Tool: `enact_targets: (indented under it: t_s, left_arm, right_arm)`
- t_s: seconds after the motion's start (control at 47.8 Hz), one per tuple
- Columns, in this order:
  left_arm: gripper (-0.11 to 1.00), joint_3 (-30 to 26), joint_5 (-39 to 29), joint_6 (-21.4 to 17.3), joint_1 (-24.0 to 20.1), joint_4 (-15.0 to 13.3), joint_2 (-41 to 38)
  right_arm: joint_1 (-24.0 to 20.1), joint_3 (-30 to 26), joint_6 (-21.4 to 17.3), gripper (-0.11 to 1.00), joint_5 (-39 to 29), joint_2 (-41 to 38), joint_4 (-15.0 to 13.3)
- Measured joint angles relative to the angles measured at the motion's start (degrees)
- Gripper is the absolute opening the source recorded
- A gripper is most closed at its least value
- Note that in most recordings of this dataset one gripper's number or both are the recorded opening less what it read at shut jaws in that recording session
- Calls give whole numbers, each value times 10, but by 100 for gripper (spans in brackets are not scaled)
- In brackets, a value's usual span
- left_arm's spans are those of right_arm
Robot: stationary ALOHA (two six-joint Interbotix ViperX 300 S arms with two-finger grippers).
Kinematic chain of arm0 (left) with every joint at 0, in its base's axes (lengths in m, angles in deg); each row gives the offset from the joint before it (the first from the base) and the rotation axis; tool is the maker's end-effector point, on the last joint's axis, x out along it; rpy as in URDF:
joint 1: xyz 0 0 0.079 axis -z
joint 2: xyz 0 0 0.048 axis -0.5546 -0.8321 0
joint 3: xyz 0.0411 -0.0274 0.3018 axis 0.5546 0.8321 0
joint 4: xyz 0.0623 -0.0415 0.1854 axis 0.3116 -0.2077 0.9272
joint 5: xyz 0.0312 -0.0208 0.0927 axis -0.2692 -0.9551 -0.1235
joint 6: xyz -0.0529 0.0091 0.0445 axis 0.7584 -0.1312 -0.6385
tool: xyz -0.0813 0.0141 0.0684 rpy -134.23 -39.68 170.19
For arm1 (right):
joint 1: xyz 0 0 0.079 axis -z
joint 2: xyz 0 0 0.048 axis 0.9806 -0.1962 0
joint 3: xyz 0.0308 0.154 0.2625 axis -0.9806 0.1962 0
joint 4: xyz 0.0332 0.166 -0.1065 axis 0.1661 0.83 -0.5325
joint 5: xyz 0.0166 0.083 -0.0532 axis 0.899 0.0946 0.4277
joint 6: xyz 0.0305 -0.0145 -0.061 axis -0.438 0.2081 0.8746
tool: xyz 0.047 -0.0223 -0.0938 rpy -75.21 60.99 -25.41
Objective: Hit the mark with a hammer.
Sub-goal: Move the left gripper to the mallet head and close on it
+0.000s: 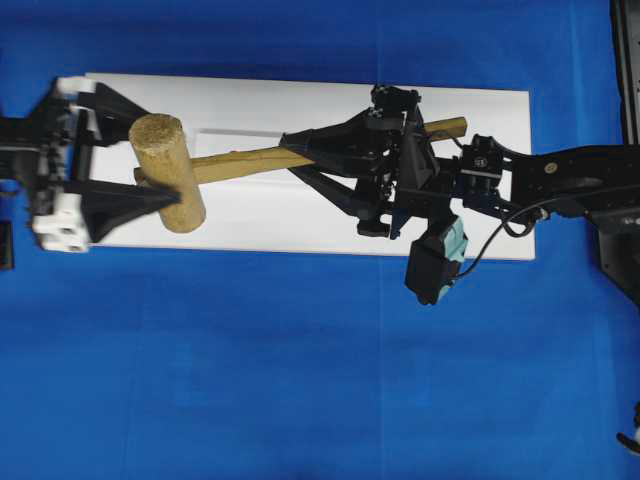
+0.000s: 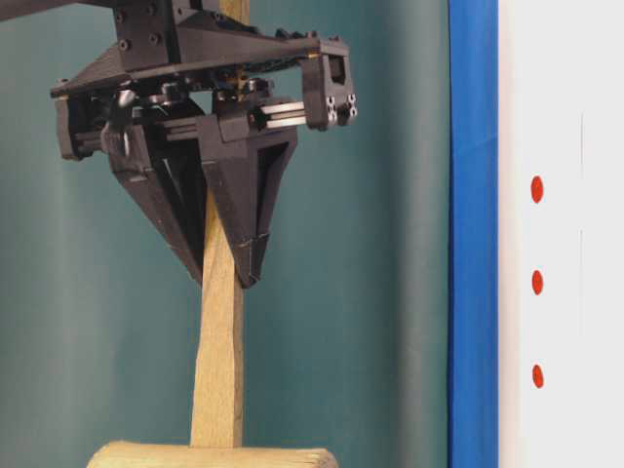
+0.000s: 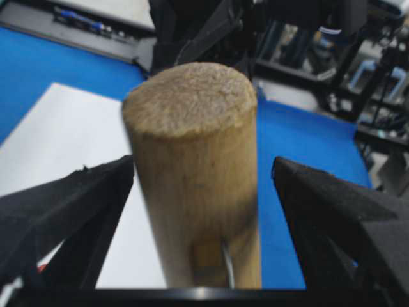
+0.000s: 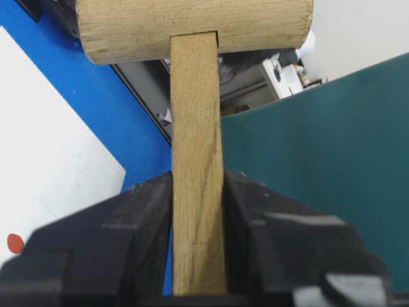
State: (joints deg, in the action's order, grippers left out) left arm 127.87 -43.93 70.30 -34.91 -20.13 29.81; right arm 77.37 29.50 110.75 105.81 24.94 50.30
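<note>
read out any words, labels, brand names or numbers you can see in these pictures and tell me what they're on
None can be read. The hammer, the white board and the three red dots carry no writing. A small round emblem on the right arm is too small to read.

At the left edge of the overhead view the left claw (image 1: 150, 160) points rightward, its two fingers (image 3: 70, 204) spread wide apart. From the right edge the right arm reaches toward centre, its claw (image 1: 300, 160) clamped tight, wrist rolled.
</note>
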Motion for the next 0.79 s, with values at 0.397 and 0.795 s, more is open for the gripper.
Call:
enact_targets:
  t_s: [0.397, 0.795]
  left_arm:
    - [85, -30, 4, 1, 0, 0, -42]
    - [43, -32, -8, 24, 1, -3, -43]
  right_arm:
    - [-2, 0, -2, 9, -5, 0, 0]
    - [-2, -1, -5, 10, -10, 0, 0]
